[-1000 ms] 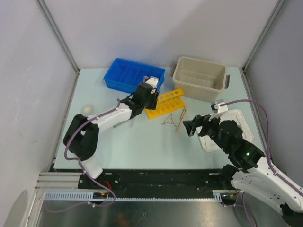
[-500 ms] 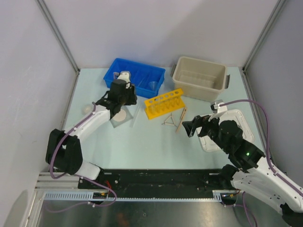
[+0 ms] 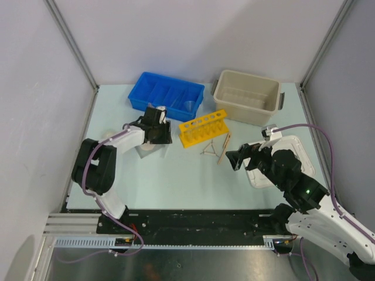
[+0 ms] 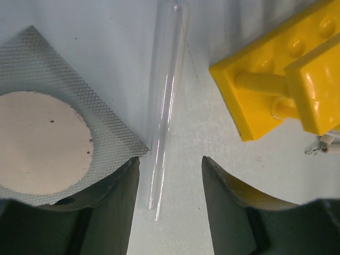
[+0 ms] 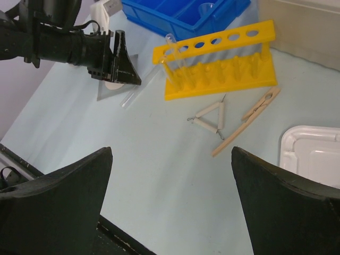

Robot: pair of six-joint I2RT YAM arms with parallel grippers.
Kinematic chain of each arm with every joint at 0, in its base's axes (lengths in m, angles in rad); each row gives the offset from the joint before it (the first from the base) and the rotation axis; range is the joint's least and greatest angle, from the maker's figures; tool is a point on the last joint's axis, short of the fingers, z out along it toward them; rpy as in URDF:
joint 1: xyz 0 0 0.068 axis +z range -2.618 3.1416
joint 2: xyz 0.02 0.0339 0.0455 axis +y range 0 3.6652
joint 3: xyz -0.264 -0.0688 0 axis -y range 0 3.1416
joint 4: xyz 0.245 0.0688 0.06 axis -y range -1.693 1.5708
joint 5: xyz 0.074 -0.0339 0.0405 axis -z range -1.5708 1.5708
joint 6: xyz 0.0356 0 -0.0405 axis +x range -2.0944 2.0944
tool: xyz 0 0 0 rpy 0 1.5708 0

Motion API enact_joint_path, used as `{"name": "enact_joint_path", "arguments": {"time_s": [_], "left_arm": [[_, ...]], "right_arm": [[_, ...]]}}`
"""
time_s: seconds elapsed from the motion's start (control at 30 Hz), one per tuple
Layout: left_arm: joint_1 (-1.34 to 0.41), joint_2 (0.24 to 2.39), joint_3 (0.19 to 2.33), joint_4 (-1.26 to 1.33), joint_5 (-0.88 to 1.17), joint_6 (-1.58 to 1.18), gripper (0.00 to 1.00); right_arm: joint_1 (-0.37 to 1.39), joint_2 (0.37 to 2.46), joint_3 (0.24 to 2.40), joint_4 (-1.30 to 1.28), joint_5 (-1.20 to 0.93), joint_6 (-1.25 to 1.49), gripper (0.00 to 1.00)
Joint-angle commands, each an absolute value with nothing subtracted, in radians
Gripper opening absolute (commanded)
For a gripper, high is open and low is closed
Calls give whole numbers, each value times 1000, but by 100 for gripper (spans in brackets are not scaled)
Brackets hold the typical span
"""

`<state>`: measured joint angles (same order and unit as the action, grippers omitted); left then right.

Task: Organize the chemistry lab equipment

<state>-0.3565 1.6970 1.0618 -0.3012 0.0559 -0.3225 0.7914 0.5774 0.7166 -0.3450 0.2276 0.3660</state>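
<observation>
I'm hovering my left tool (image 4: 170,172) low over the worktop (image 4: 106,32), fingers spread apart and gripping nothing. They are straddling the clear glass test tube (image 4: 166,106), which is lying flat between the square wire gauze with the pale round centre (image 4: 48,138) and the end of the yellow holed test-tube rack (image 4: 276,79). The gauze corner is sitting right against the tube, and the rack is just beside it on the other side. My right tool (image 5: 171,154) is hanging well apart from all this, wide open and carrying nothing, looking down at the wire triangle (image 5: 210,119) and the wooden clamp stick (image 5: 247,121), which are lying near each other in front of the rack. I'm reading the job as barely under way. What looks like the clear funnel (image 3: 188,106) is sitting in the blue divided bin (image 3: 153,88), and a second clear tube (image 5: 172,50) is standing in the end hole of the rack. The loose tube, the gauze, the triangle and the clamp stick are all out on the worktop, waiting to be put away. The beige tub (image 3: 225,79) is standing open at the back, with its white lid (image 3: 296,146) lying flat beside my right arm.
</observation>
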Motion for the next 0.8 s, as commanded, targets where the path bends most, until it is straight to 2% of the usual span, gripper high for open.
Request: {"name": "enact_joint_path", "arguments": {"time_s": [0.0, 0.2, 0.77], "left_arm": [[-355, 1717, 1052, -304, 108, -348, 56], [-375, 1743, 1037, -304, 93, -348, 54], [-436, 1781, 995, -347, 24, -362, 40]], "right_arm": [[788, 562, 718, -355, 229, 368, 99], [788, 568, 719, -351, 228, 371, 99], [788, 579, 718, -357, 226, 395, 99]]}}
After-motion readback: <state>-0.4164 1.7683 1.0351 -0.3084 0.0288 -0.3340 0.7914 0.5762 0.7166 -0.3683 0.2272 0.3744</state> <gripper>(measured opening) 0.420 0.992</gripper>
